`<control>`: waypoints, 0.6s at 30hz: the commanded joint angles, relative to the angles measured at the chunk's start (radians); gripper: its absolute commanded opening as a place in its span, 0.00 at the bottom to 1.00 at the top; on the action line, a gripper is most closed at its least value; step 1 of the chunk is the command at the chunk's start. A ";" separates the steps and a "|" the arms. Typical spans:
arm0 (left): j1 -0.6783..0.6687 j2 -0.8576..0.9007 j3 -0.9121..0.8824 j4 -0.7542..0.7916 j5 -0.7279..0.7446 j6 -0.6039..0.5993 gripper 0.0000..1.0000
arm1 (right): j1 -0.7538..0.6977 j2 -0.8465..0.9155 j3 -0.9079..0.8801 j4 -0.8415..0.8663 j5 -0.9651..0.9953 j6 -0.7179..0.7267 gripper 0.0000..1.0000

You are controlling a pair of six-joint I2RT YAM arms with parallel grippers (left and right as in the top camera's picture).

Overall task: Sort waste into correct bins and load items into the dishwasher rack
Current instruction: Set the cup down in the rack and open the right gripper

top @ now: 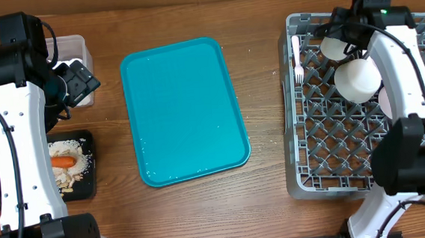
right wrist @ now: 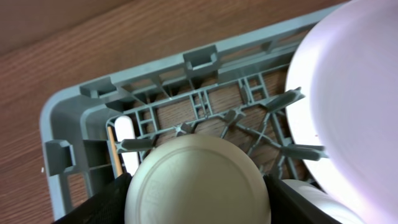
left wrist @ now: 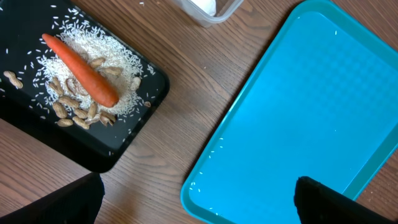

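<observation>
The black tray point(top: 86, 189) holds the orange carrot point(top: 64, 162) on rice and beige scraps; the left wrist view shows the carrot point(left wrist: 81, 70) and tray point(left wrist: 93, 155) too. The clear tub point(top: 80, 44) is at the back left. My left gripper point(top: 82, 81) is open and empty, to the left of the teal tray. The grey rack point(top: 307, 184) holds a white fork point(top: 297, 62), a white bowl point(top: 357, 79) and the plate point(right wrist: 354, 81). My right gripper point(top: 344, 38) is shut on a small white bowl point(right wrist: 196, 180) held inside the rack's back corner point(right wrist: 68, 118).
The flat teal tray point(top: 182, 110) lies in the middle with a few rice grains along its edge. Another white dish point(right wrist: 314, 208) sits under the plate at the right wrist view's lower right. Rice is scattered on the black tray's rim.
</observation>
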 commanded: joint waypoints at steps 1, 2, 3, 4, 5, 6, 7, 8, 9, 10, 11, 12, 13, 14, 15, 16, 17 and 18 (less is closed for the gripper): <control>0.005 -0.002 0.009 0.002 0.005 -0.016 1.00 | 0.005 0.027 0.001 0.013 -0.014 0.001 0.48; 0.005 -0.002 0.009 0.002 0.005 -0.016 1.00 | 0.006 0.033 0.001 0.013 -0.016 0.001 0.54; 0.005 -0.002 0.009 0.002 0.005 -0.016 1.00 | 0.006 0.034 0.001 0.012 -0.018 0.000 0.60; 0.005 -0.002 0.009 0.002 0.004 -0.016 1.00 | 0.006 0.034 0.001 0.011 -0.018 0.000 0.64; 0.005 -0.002 0.009 0.002 0.005 -0.016 1.00 | 0.006 0.031 0.003 0.008 -0.018 0.001 0.67; 0.005 -0.002 0.009 0.002 0.005 -0.016 1.00 | 0.006 0.028 0.005 0.005 -0.018 0.001 0.73; 0.005 -0.002 0.009 0.002 0.004 -0.016 1.00 | 0.006 0.019 0.010 -0.002 -0.018 0.001 0.77; 0.005 -0.002 0.009 0.002 0.005 -0.016 1.00 | 0.006 0.011 0.015 -0.011 -0.018 0.001 0.97; 0.005 -0.002 0.009 0.002 0.005 -0.016 1.00 | 0.006 0.001 0.022 -0.020 -0.018 0.001 1.00; 0.005 -0.002 0.009 0.002 0.005 -0.016 1.00 | 0.006 -0.010 0.029 -0.029 -0.018 0.001 1.00; 0.005 -0.002 0.009 0.002 0.005 -0.016 1.00 | 0.006 -0.023 0.037 -0.039 -0.018 0.002 1.00; 0.005 -0.002 0.009 0.002 0.005 -0.016 1.00 | 0.006 -0.040 0.049 -0.053 -0.018 0.005 1.00; 0.005 -0.002 0.009 0.002 0.005 -0.016 1.00 | 0.006 -0.054 0.058 -0.067 -0.018 0.005 1.00; 0.005 -0.002 0.009 0.002 0.005 -0.016 1.00 | 0.006 -0.073 0.069 -0.084 -0.018 0.007 1.00; 0.005 -0.002 0.009 0.002 0.005 -0.016 1.00 | 0.006 -0.090 0.078 -0.101 -0.019 0.010 1.00; 0.005 -0.002 0.009 0.002 0.005 -0.016 1.00 | 0.006 -0.111 0.089 -0.126 -0.018 0.027 1.00; 0.005 -0.002 0.009 0.002 0.005 -0.016 1.00 | 0.006 -0.129 0.099 -0.151 -0.019 0.039 1.00; 0.005 -0.002 0.009 0.002 0.005 -0.016 1.00 | 0.006 -0.148 0.111 -0.185 -0.019 0.059 1.00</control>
